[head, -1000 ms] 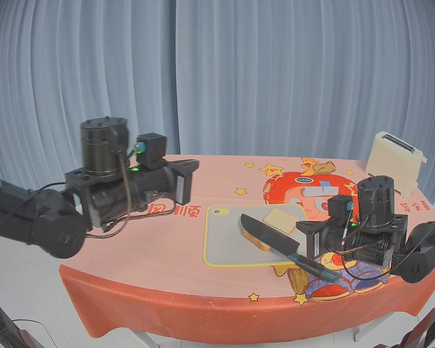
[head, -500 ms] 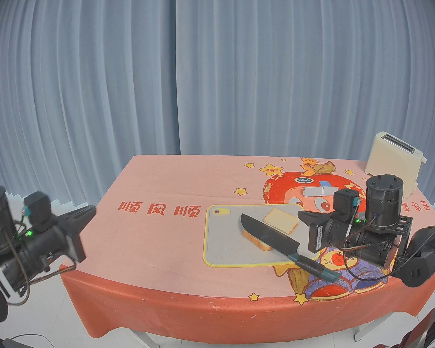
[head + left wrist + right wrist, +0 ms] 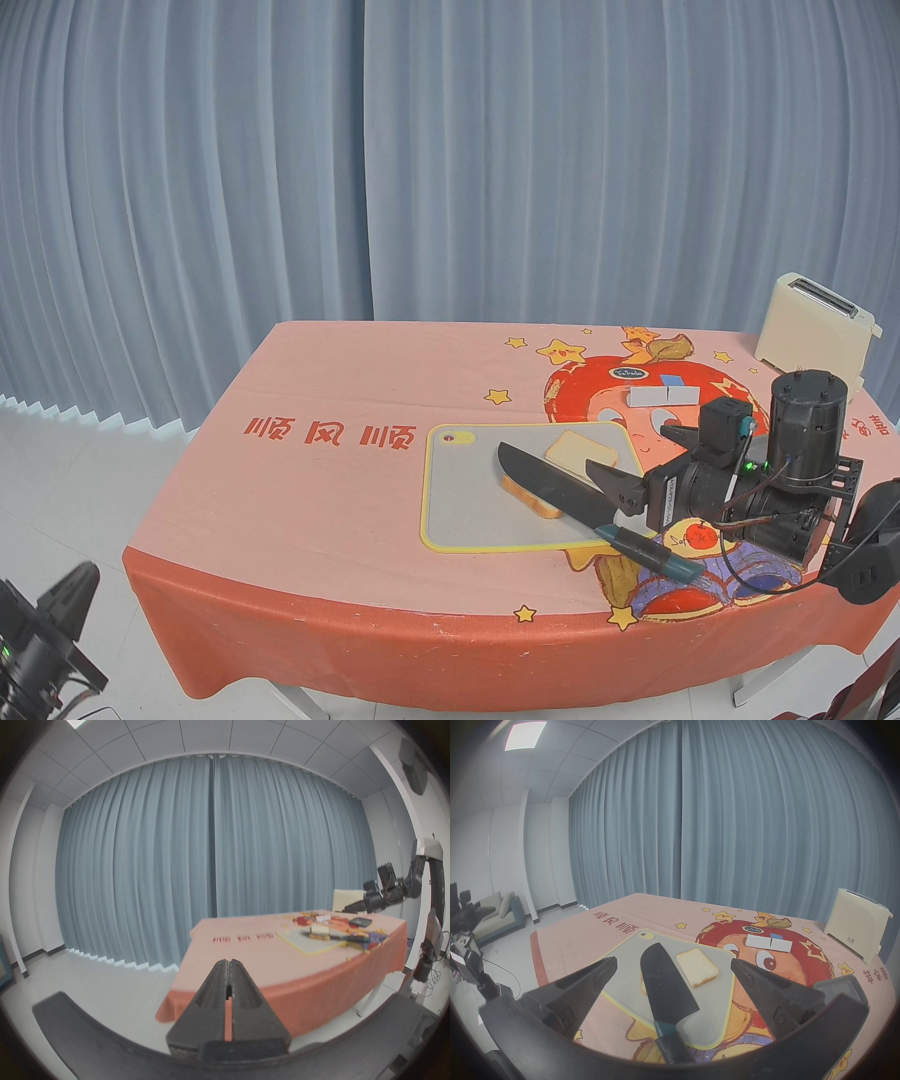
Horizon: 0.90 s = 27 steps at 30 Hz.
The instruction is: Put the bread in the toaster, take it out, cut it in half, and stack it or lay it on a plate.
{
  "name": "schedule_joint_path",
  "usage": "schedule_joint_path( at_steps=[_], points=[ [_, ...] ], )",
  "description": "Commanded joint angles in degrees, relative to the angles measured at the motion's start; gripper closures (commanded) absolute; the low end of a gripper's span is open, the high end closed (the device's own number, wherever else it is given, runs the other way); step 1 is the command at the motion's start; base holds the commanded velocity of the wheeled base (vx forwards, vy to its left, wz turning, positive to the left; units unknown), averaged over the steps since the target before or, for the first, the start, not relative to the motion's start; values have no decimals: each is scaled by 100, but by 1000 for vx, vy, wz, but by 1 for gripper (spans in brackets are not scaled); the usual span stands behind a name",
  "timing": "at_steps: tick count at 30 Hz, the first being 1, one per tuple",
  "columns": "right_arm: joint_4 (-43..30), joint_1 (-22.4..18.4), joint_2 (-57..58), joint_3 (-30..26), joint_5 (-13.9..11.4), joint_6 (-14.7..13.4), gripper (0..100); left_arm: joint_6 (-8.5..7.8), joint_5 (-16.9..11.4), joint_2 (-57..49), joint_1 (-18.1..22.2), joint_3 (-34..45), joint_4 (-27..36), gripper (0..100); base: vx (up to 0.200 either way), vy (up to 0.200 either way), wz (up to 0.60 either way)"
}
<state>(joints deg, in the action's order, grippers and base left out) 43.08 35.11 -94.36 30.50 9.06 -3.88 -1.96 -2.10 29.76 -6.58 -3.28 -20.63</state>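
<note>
**While the knife point(image 3: 562, 492) lies across the bread point(image 3: 534, 506), the right gripper point(image 3: 627, 448) hangs spread by its handle**

Because the left gripper point(image 3: 228, 968) sits low beyond the table's near left corner, fingers pressed together on nothing, the right arm is by far the nearer to the work; its gripper hovers over the near right part of the table point(image 3: 328, 487), jaws wide apart and empty, pointing leftward at the cutting board point(image 3: 464, 511). Just nearer than that gripper, and below it, lies the knife's teal handle point(image 3: 656, 555), jutting off the board's near right corner onto the cloth; from there the long axis runs diagonally away to the left, the dark blade point(image 3: 665, 982) ending about mid-board. In the right wrist view the handle points back between the spread fingers; I judge that a short drop and a closing would take it along its length. Under the blade one piece of bread shows its crust on the near side; a second piece point(image 3: 581, 455) lies flat just beside the blade's far edge, on the board's far right part, close before the gripper's fingertips. The bread seems not yet cut; taking up the knife looks to be the next step. Open cloth lies left of the board; the near table edge runs close to the handle; farther back a small white-and-blue piece point(image 3: 664, 394) lies on the cloth; the toaster point(image 3: 816, 333) stands at the far right corner, well apart.
</note>
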Motion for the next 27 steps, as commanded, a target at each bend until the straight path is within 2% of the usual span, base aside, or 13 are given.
schedule_joint_path(
  at_steps=[1,3,6,9,10,11,12,14,18,20,21,24,27],
  points=[
    [-28,260,102,-299,61,89,0,144,131,-2360,245,328,2054,100,0,0,0],
    [-116,260,84,-308,61,89,0,249,201,-2378,245,328,2054,100,0,0,0],
    [-142,277,-74,-317,61,98,0,249,236,-2387,333,328,2054,100,0,0,0],
    [-133,453,-232,-440,70,115,0,240,254,-2378,983,328,2054,100,0,0,0],
    [-133,453,-232,-440,70,115,0,240,254,-2378,983,328,2054,100,0,0,0],
    [-142,523,-276,-536,70,124,0,214,254,-2387,1467,328,2045,100,0,0,0],
    [-142,541,-312,-607,70,142,0,205,262,-2387,1493,328,2036,100,0,0,0],
    [-116,611,-347,-703,70,203,0,205,262,-2387,1423,328,2036,100,0,0,0],
    [-89,646,-320,-739,70,229,0,12,51,-2378,1282,328,2054,100,0,0,0],
    [-81,620,-294,-747,70,247,0,-32,-10,-2492,447,328,2045,100,0,0,0],
    [-81,585,-294,-747,70,247,0,-32,-19,-2607,324,328,2054,100,0,0,0],
    [-72,471,-241,-739,61,282,0,-23,-19,-2703,597,328,2054,100,0,0,0],
    [-72,409,-224,-739,61,317,0,108,87,-2809,676,328,2045,100,0,0,0]
  ],
)
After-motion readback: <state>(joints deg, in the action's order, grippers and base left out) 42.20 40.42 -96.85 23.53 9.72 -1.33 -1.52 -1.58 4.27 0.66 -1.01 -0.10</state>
